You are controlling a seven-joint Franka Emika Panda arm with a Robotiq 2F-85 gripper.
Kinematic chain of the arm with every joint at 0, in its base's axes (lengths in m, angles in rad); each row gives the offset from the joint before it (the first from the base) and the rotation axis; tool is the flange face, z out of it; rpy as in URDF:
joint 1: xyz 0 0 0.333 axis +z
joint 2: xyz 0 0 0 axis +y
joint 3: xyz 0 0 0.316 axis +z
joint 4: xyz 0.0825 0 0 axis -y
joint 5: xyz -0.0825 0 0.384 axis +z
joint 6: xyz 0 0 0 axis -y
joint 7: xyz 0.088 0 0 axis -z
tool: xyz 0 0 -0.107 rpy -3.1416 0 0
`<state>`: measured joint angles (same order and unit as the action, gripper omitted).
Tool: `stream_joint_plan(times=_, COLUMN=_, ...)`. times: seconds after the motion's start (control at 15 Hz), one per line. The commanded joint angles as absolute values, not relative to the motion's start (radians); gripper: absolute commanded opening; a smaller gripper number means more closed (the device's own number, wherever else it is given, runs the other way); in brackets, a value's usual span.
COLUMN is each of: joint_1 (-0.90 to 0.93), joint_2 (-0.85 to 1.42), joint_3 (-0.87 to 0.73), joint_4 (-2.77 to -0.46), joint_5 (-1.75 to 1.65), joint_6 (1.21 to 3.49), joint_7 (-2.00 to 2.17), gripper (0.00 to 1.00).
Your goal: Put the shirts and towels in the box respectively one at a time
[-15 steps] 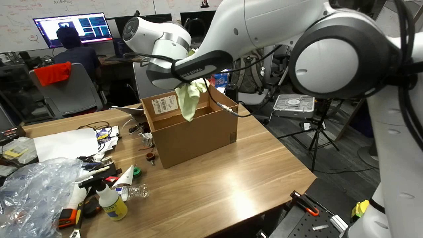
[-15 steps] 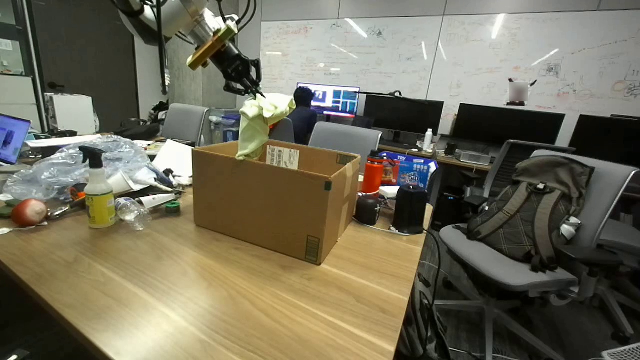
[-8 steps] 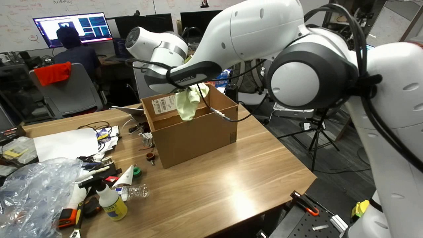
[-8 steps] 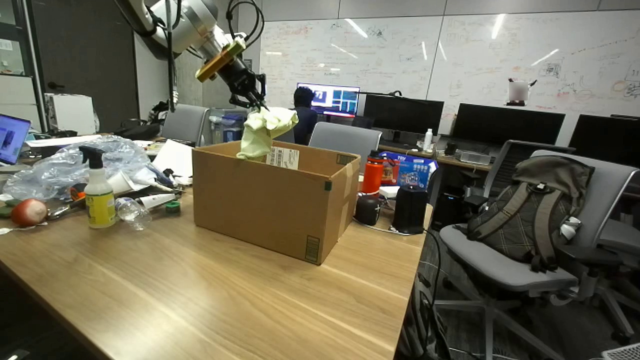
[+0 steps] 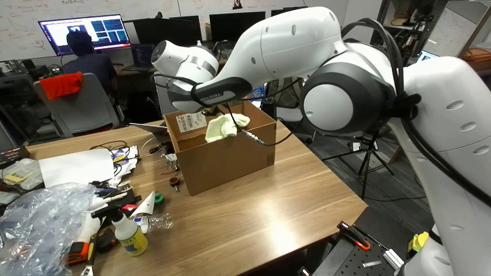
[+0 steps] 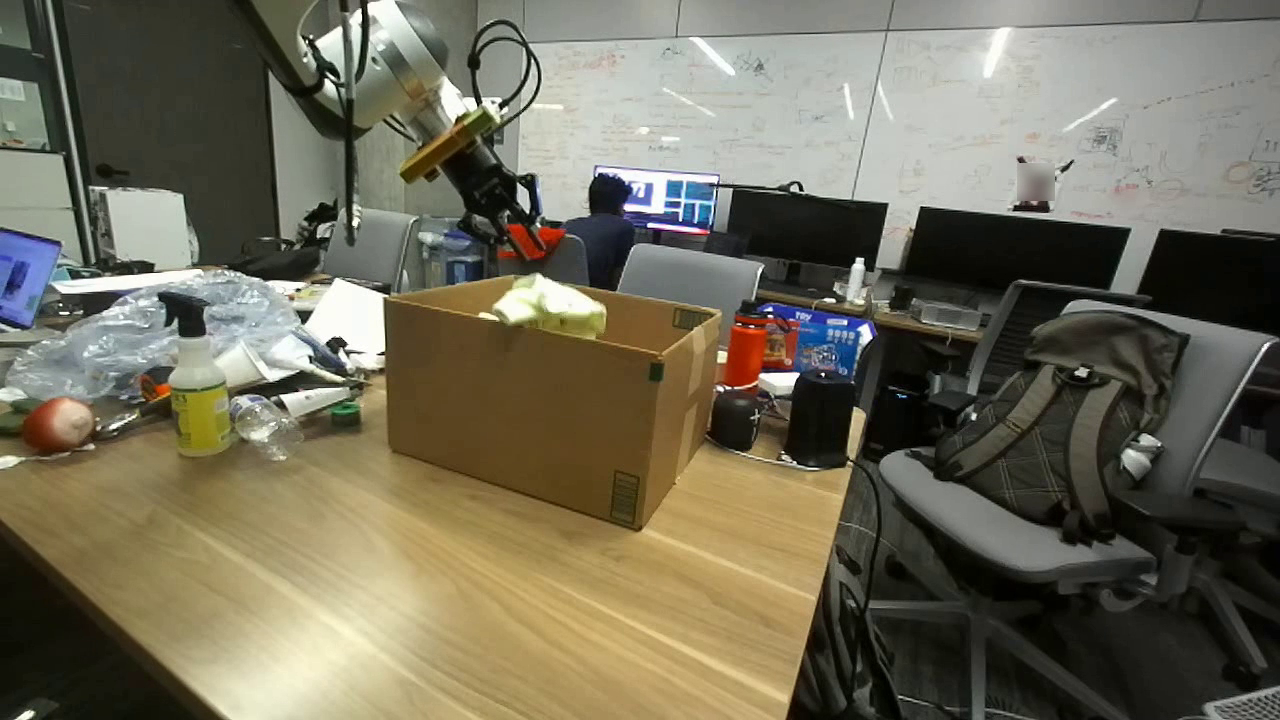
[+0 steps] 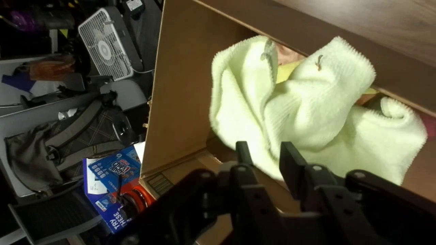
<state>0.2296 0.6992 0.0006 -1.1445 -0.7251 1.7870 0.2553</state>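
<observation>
Your gripper (image 7: 264,149) parted its jaws slightly (empty now), and the pale towel (image 7: 313,112) fell free over the box (image 6: 520,410), probably making this placement good.

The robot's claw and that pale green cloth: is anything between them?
Nothing visible: an exterior view shows a bare gap below the gripper, above the pale green cloth.

White arm (image 5: 285,48) bent, wrist (image 6: 388,72) tilted, black pincer (image 7: 264,147) slanting downward, jaws slightly parted
</observation>
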Motion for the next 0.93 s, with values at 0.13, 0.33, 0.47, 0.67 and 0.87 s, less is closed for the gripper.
stream_joint_plan(times=0.13, joint_1=0.233, joint_2=0.69, joint_3=-0.008, joint_4=-1.116, joint_5=-0.665, joint_6=1.743, joint_7=0.184, gripper=0.77)
stream_joint_plan(times=0.33, joint_1=0.234, joint_2=0.652, joint_3=-0.004, joint_4=-1.155, joint_5=-0.639, joint_6=1.746, joint_7=0.168, gripper=0.98)
stream_joint_plan(times=0.47, joint_1=0.232, joint_2=0.613, joint_3=0.002, joint_4=-1.192, joint_5=-0.617, joint_6=1.743, joint_7=0.158, gripper=1.0)
stream_joint_plan(times=0.67, joint_1=0.233, joint_2=0.542, joint_3=0.009, joint_4=-1.258, joint_5=-0.575, joint_6=1.726, joint_7=0.154, gripper=1.0)
stream_joint_plan(times=0.87, joint_1=0.232, joint_2=0.448, joint_3=0.021, joint_4=-1.345, joint_5=-0.515, joint_6=1.693, joint_7=0.163, gripper=0.99)
